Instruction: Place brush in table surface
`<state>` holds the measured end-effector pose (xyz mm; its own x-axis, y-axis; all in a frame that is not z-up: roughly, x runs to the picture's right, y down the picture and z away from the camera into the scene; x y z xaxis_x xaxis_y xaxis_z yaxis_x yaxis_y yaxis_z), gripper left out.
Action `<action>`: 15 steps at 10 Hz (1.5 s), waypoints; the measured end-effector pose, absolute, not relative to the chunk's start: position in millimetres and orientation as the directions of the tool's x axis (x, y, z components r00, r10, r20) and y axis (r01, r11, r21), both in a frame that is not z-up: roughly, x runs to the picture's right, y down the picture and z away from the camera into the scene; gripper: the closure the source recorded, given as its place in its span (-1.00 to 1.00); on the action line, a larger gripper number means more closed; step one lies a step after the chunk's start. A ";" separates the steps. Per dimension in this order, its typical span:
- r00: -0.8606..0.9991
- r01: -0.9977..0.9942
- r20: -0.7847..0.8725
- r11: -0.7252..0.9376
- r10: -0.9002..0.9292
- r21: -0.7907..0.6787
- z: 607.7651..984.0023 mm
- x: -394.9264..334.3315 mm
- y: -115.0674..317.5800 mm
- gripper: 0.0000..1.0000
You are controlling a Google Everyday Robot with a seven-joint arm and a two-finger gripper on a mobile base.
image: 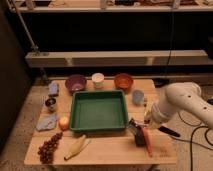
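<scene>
Spanning the scene, the table surface (110, 150) carries a green tray (98, 111) at its middle. Reaching in from the right, the white arm (186, 102) bends down at the elbow toward the table's near right part. Its gripper (147, 120), just right of the tray's near corner, is clamped on the brush (138, 135), and a dark object sits on the planks beside an orange-red stick (147, 141). 3 bowls line the far edge.

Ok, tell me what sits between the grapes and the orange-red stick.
Camera view: the banana and a dark object lie between grapes and orange-red stick, on the table surface. The tool is by the green tray's front right corner.
</scene>
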<state>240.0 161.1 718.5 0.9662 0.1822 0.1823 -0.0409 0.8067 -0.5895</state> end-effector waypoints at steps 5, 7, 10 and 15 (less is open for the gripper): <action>0.967 -0.077 0.155 0.808 0.204 -0.584 720.2 249.7 160.5 0.32; 0.953 -0.152 0.125 0.792 0.277 -0.592 728.3 253.8 166.9 0.32; 0.925 -0.261 0.066 0.749 0.375 -0.609 741.5 262.8 163.5 0.32; 0.832 -0.447 -0.047 0.618 0.553 -0.646 743.4 275.9 168.0 0.32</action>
<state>275.9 168.0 743.4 0.8319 0.5529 -0.0473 -0.4475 0.6180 -0.6464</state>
